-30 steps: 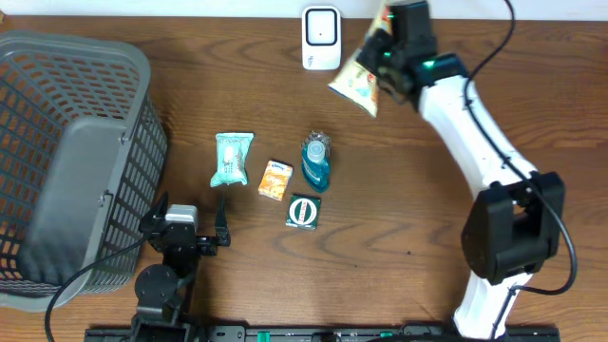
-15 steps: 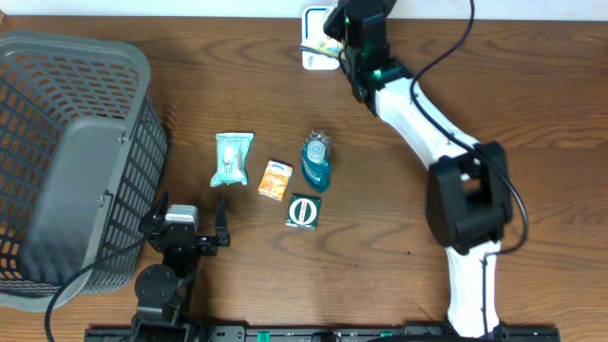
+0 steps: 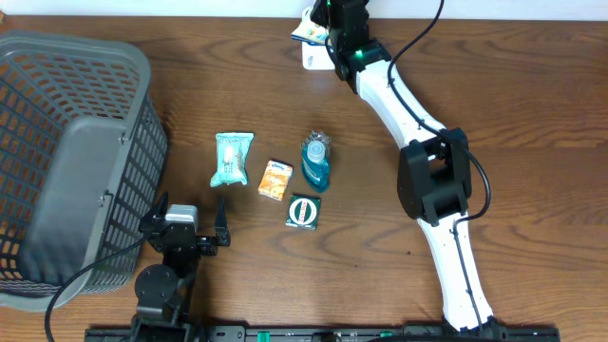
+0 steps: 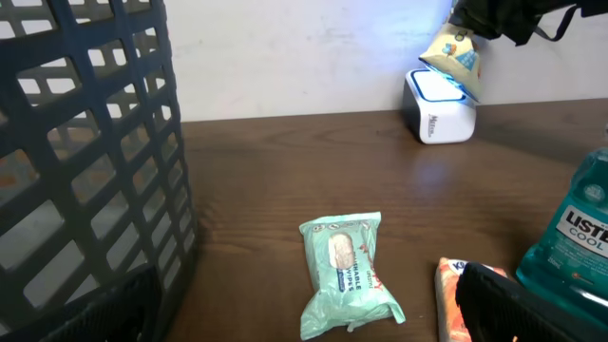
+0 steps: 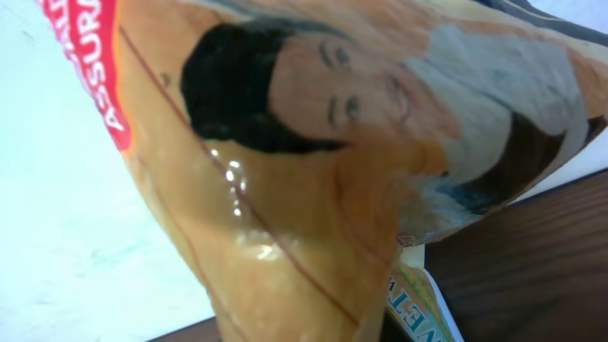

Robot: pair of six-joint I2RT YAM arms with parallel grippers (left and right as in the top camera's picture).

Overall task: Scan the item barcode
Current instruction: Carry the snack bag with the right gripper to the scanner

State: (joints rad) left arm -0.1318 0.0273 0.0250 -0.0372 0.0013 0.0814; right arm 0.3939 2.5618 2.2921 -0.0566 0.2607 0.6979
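One snack packet [image 3: 308, 31] is in play, orange and printed with a smiling face; it hangs at the far edge of the table, tilted just over the single white scanner [image 4: 439, 107], whose top face glows blue; whether packet and scanner touch I cannot tell. In the right wrist view the packet fills nearly the whole frame, with red lettering at its upper corner.

The right gripper [image 3: 329, 18] is clenched on the packet's upper end, its arm stretched across the table towards the scanner; the left gripper [image 3: 188, 213] sits at the near edge with its jaws spread as wide as they go, grasping and touching nothing.

Four loose items lie mid-table, each single: a pale green wipes pack [image 3: 233, 159] lying flat; a small orange box [image 3: 275, 179] just beside it; a blue mouthwash bottle [image 3: 316, 162] next to the box; a square green-and-white pack [image 3: 303, 211] nearer the front. One grey plastic basket [image 3: 95, 49] stands at the left side, well apart from the scanner.

The table [image 3: 532, 123] is dark brown wood with visible grain; a plain white wall [image 4: 285, 57] rises behind its far edge.
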